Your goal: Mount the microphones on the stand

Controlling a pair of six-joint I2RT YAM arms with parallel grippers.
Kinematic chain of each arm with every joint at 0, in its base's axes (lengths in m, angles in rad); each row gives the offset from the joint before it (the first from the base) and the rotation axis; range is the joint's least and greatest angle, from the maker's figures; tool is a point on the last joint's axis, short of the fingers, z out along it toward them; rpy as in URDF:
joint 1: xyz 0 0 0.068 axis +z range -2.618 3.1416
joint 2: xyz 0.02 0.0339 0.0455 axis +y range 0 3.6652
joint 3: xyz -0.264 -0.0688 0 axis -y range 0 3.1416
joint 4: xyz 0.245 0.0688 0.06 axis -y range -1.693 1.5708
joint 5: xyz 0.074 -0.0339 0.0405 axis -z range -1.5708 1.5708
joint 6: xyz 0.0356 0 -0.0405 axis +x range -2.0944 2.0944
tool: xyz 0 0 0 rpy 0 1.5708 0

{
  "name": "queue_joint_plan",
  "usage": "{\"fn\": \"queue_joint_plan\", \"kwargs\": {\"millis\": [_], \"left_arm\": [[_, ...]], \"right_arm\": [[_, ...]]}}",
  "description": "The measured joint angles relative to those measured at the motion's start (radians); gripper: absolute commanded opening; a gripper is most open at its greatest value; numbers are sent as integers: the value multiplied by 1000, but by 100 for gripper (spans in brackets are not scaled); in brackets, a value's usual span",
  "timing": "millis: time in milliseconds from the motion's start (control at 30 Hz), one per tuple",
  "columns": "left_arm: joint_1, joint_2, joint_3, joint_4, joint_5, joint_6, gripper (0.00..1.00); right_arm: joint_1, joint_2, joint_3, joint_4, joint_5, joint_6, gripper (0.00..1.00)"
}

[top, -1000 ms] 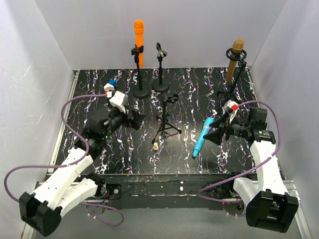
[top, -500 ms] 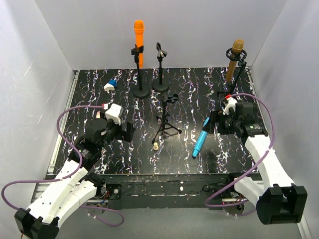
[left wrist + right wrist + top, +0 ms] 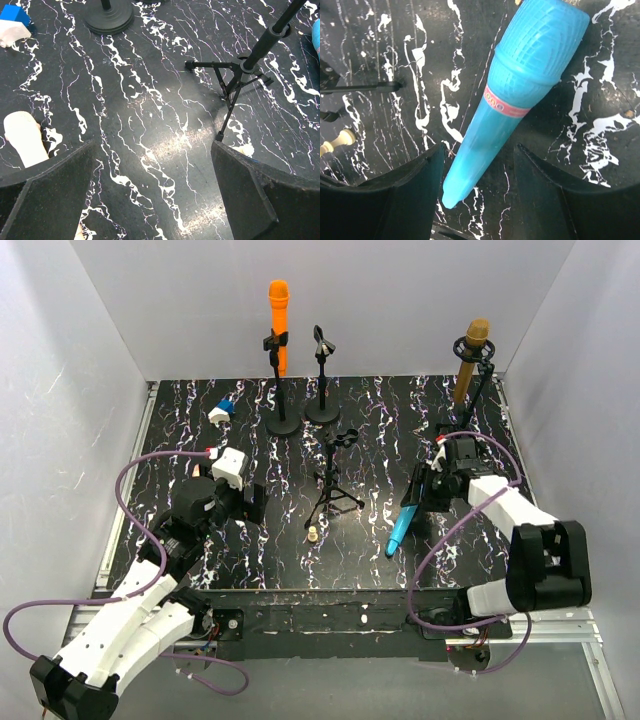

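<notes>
The light blue microphone [image 3: 404, 515] lies on the black marbled table right of centre. My right gripper [image 3: 420, 492] is open and its jaws stand either side of the microphone's thin tail [image 3: 485, 145], apart from it. The orange microphone [image 3: 278, 322] stands clipped in a back stand. The golden-brown microphone [image 3: 470, 360] sits in the back right stand. My left gripper [image 3: 253, 502] is open and empty, high over the table [image 3: 152, 200]. A pale rounded end [image 3: 22, 140], perhaps the pale pink microphone, lies by its left finger; it is hidden in the top view.
An empty round-base stand [image 3: 322, 380] is beside the orange one. A small empty tripod stand [image 3: 335, 475] is at the centre, also in the left wrist view [image 3: 235, 75]. A tiny beige peg [image 3: 313, 533] lies near it. A blue and white piece [image 3: 221, 411] lies at back left.
My right gripper has turned and come down over the light blue microphone. My left gripper drew back toward the near edge, then held still.
</notes>
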Motion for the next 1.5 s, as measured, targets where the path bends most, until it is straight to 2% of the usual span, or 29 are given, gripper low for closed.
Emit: {"fn": "queue_joint_plan", "kwargs": {"millis": [233, 567, 667, 900, 1033, 1100, 1200, 1367, 1500], "left_arm": [[0, 0, 0, 0, -5, 5, 98], [0, 7, 0, 0, -5, 11, 98], [0, 7, 0, 0, -5, 11, 98], [0, 7, 0, 0, -5, 11, 98], [0, 7, 0, 0, -5, 11, 98], [0, 6, 0, 0, -5, 11, 98], [0, 6, 0, 0, -5, 11, 98], [0, 6, 0, 0, -5, 11, 98], [0, 0, 0, 0, -5, 11, 98]], "right_arm": [[24, 152, 55, 2, 62, 20, 58], [50, 254, 125, -8, 105, 23, 55], [54, 281, 152, -17, 106, 23, 50], [55, 324, 196, -32, 93, 15, 24], [55, 312, 189, -32, 85, -14, 19], [55, 294, 179, -38, 74, -43, 20], [56, 277, 186, -68, 70, -91, 27], [62, 359, 286, -161, 94, -166, 34], [76, 404, 326, -193, 121, -192, 49]]}}
